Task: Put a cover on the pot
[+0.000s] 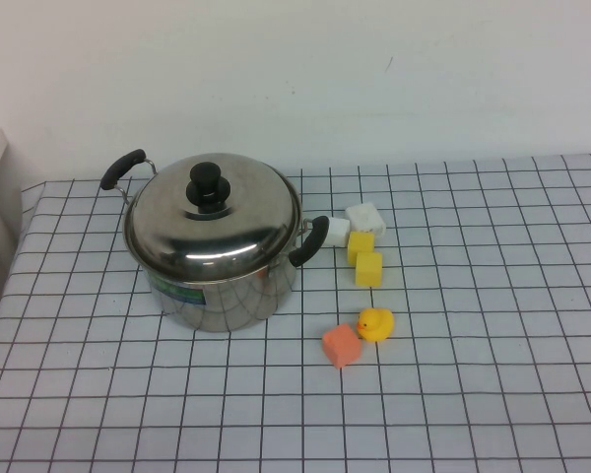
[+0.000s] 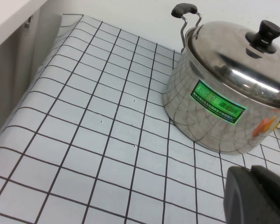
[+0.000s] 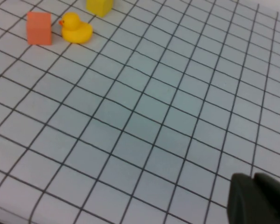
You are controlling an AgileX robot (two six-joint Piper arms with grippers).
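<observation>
The pot (image 1: 217, 294) stands on the checked cloth at the left of centre, with two black side handles. The domed steel lid (image 1: 217, 222) with its black knob (image 1: 206, 184) sits on the pot's rim. The left wrist view shows the pot (image 2: 205, 121) with its green label and the lid (image 2: 233, 60) on it. My left gripper (image 2: 250, 169) is shut and empty, low over the cloth, apart from the pot's near side. My right gripper (image 3: 253, 177) is shut and empty above bare cloth. Neither arm shows in the high view.
Right of the pot lie two white blocks (image 1: 364, 217), two yellow blocks (image 1: 368, 269), a yellow duck (image 1: 375, 323) and an orange cube (image 1: 342, 345). The duck (image 3: 74, 29) and cube (image 3: 39, 28) also show in the right wrist view. The table's left edge (image 1: 10, 266) drops off beside white furniture.
</observation>
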